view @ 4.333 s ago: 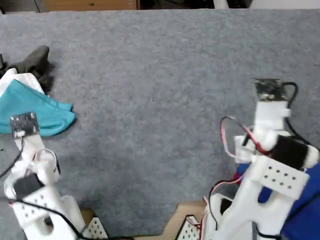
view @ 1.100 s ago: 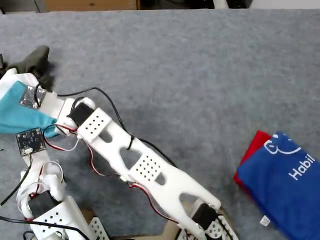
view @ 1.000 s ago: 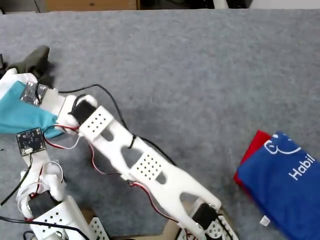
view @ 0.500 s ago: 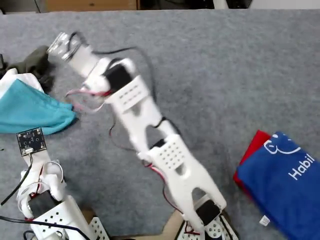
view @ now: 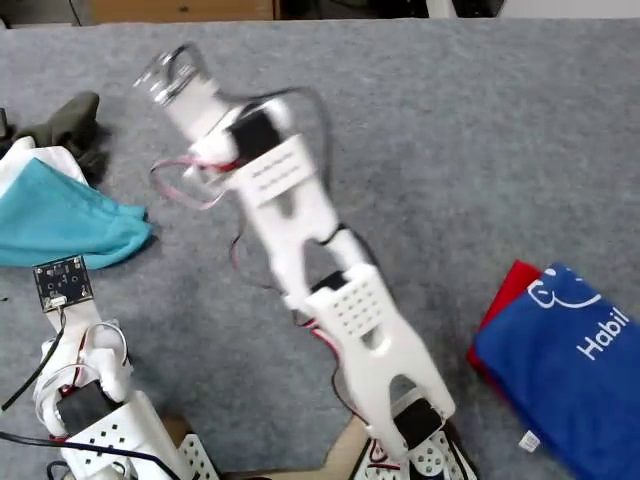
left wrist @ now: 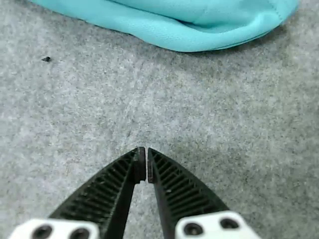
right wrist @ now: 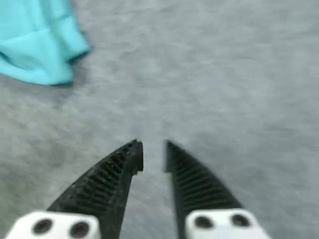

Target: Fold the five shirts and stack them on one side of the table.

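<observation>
The left claw is closed, its tips meeting with nothing between them, and it hangs low over the grey table. The teal shirt lies just ahead of those tips without touching them, a rounded, doubled-over edge facing the claw.

The right claw is parted by a narrow gap and holds nothing. It sits out over bare table, with the same teal shirt ahead of it and off to one side, well short of contact.

Seen from above, the teal shirt rests on a white shirt, and a dark shirt is bunched near the right claw, on its heap side. A folded blue shirt on top of a red shirt lies well apart from both claws.

The teal shirt looks light, soft and limp, so it will likely sag from any single pinch and drag on the felt-like table instead of sliding. The rounded edge is probably a poor place to grip, since it would catch several layers at once. A corner at the hem or shoulder seems better, one for each claw, so the cloth can be spread flat. Either claw would need to open wider first.
</observation>
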You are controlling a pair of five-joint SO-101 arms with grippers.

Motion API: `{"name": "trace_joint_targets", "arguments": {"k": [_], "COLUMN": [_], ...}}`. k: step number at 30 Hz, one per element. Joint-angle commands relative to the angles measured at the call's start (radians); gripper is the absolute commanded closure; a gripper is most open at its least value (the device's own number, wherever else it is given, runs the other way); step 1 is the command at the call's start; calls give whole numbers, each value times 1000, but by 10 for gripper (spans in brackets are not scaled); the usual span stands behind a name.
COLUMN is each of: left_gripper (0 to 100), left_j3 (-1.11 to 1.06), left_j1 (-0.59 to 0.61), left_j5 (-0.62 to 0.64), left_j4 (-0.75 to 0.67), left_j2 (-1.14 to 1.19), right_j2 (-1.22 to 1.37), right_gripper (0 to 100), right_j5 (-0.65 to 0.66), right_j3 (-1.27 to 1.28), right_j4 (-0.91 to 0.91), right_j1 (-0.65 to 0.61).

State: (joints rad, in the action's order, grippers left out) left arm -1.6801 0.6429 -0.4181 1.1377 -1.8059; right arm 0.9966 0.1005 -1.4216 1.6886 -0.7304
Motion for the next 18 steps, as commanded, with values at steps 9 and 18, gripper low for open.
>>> {"name": "trace_joint_targets", "arguments": {"k": [9, 18], "left_gripper": [970, 970], "left_j3": [-12, -12], "left_j1": [3, 3], "left_j5": [-6, -6], "left_j4": [3, 3], "left_j2": [-5, -5], "right_j2": [170, 223], "right_gripper": [834, 835], "right_j5": [-57, -135], "right_j3": [8, 15], "right_j4": [-379, -436], "right_j1": [-231, -211]}}
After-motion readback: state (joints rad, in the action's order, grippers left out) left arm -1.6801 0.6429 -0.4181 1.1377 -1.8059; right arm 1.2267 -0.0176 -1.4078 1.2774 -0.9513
